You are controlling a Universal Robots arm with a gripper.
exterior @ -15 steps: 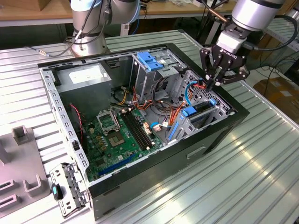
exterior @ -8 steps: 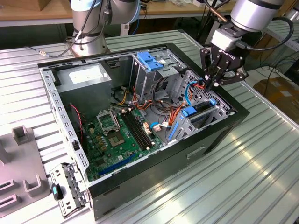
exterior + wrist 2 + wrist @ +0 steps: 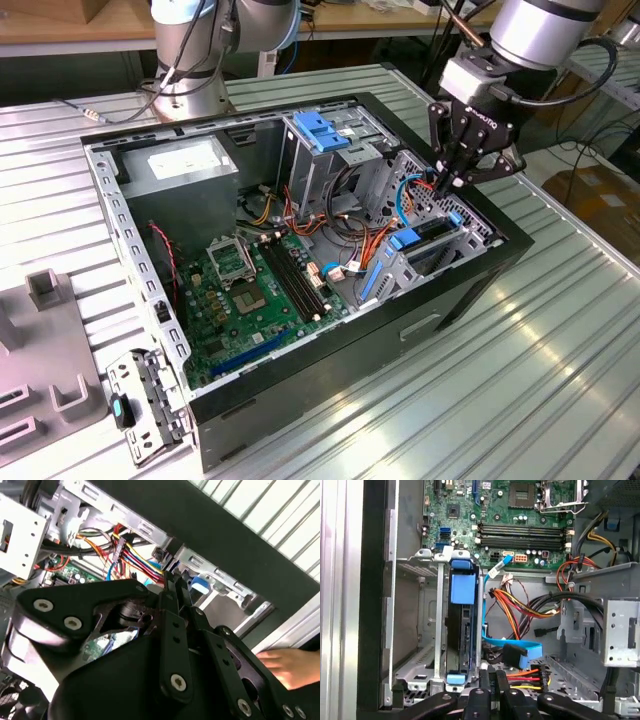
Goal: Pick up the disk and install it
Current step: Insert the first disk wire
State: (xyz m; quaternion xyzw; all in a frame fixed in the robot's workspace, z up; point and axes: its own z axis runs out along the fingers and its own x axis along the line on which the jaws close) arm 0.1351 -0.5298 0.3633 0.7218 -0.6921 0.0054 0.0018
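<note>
The disk (image 3: 461,635) stands on edge in a slot of the metal drive cage (image 3: 415,625), at the case's side on the exterior view's right. Blue carrier rails frame it, with a blue tab (image 3: 462,587) at one end. In the exterior view the disk (image 3: 432,232) shows as a dark slab between blue ends. My gripper (image 3: 446,186) hangs just above the cage end nearest the coloured power cables (image 3: 520,605). Its black fingers (image 3: 492,677) are nearly closed, most likely on a power cable, as the second wrist view's fingers (image 3: 172,587) also show. The gripper is not touching the disk.
The open black case (image 3: 330,380) lies on a ribbed metal table. Inside are a green motherboard (image 3: 255,290), a grey power-supply box (image 3: 180,165) and a cage with a blue latch (image 3: 322,130). A person's hand (image 3: 285,666) rests outside the case wall. Grey fixtures (image 3: 50,300) stand at the exterior view's left.
</note>
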